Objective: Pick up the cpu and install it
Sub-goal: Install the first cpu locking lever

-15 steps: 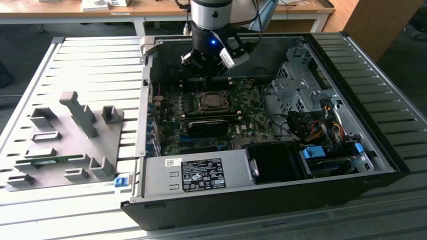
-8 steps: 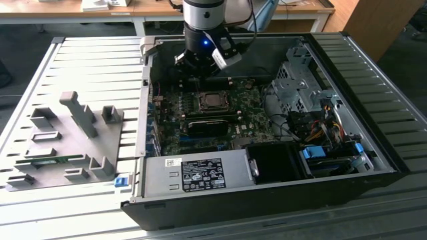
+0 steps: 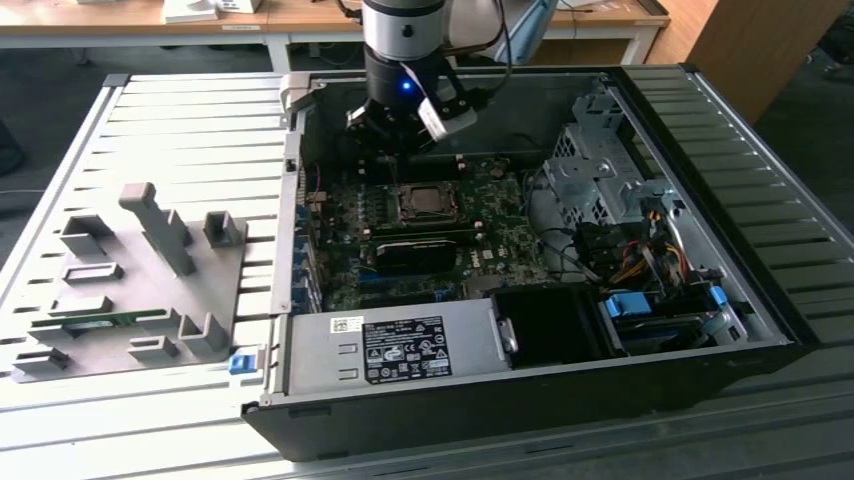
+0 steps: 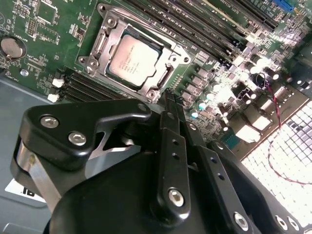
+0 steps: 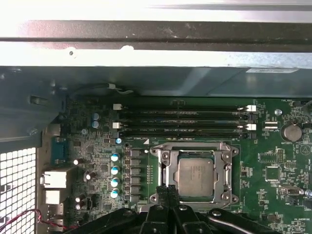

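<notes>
The cpu (image 3: 427, 201), a small square chip with a silvery top, lies flat inside the metal socket frame (image 5: 161, 155) on the green motherboard (image 3: 501, 240) of the open computer case (image 3: 534, 400). It is also seen in both wrist views (image 4: 131, 58) (image 5: 196, 176). My gripper (image 3: 400, 135) hangs over the board just beyond the socket, toward the case's back wall. Its two black fingers are pressed together with nothing between them, and their tips (image 4: 170, 100) (image 5: 168, 191) stand above the socket's edge, apart from the chip.
A grey fixture plate (image 3: 134, 280) with upright blocks and a green memory stick (image 3: 94, 322) lies at the exterior view's left. Inside the case are a power supply (image 3: 387, 350), a drive cage (image 3: 594, 165), cable bundles (image 3: 641, 260) and dark memory slots (image 5: 185, 119).
</notes>
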Robot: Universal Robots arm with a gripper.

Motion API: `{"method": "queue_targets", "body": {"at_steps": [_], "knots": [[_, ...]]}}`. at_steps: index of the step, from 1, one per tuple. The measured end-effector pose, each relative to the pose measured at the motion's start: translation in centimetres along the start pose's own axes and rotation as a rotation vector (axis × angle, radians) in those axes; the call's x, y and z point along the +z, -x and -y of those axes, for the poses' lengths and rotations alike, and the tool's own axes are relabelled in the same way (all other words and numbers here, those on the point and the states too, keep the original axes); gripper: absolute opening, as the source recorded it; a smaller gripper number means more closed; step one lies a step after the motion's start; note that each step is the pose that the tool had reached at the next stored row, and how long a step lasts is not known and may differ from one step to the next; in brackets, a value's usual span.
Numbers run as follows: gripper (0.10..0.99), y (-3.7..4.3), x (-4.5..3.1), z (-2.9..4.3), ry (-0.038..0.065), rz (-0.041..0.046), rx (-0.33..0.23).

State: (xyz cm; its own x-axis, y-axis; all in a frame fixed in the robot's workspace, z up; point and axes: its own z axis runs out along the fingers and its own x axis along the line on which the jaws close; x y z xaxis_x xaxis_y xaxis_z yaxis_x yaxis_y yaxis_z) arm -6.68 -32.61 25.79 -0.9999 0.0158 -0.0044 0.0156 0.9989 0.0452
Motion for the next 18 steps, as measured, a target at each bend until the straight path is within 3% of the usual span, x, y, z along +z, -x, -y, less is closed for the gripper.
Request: {"method": "queue_targets", "body": {"at_steps": [18], "knots": [[0.106,-1.04,0.04,0.02,0.0,0.0,0.0]]}}
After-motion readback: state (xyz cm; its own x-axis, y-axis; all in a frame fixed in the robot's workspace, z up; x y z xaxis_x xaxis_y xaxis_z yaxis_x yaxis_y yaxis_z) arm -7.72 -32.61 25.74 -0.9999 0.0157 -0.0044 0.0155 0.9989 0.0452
